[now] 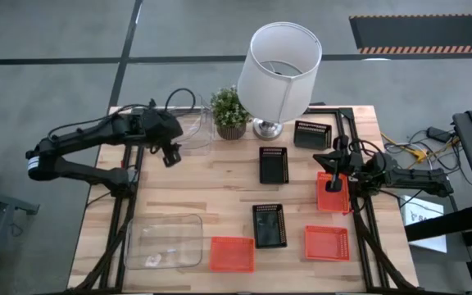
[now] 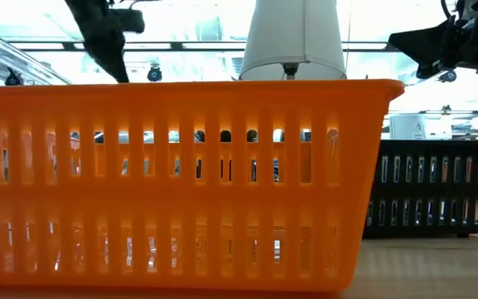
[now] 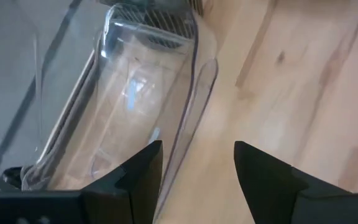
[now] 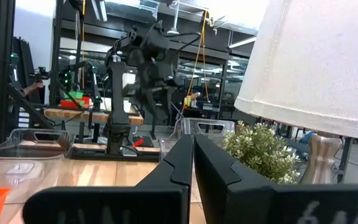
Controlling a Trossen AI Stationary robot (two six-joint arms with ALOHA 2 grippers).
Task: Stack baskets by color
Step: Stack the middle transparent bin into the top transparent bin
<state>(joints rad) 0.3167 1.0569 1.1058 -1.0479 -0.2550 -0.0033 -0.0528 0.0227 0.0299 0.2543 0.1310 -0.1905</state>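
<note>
Going for the clear bin [image 3: 135,106] left of the lamp [image 1: 279,70]; left gripper [image 3: 197,168] spread, needs lowering; right gripper [image 4: 193,163] clenched empty.

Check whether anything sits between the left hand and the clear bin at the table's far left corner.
Nothing visible does. The left hand, fingers open, hovers just beside the clear bin, and its wrist view shows the bin's rim directly ahead over bare table. The potted plant stands on the bin's other side.

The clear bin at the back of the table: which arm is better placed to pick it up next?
Probably the left. The left gripper hangs open right beside that clear bin, while the right gripper is shut over an orange basket on the far side.
</note>
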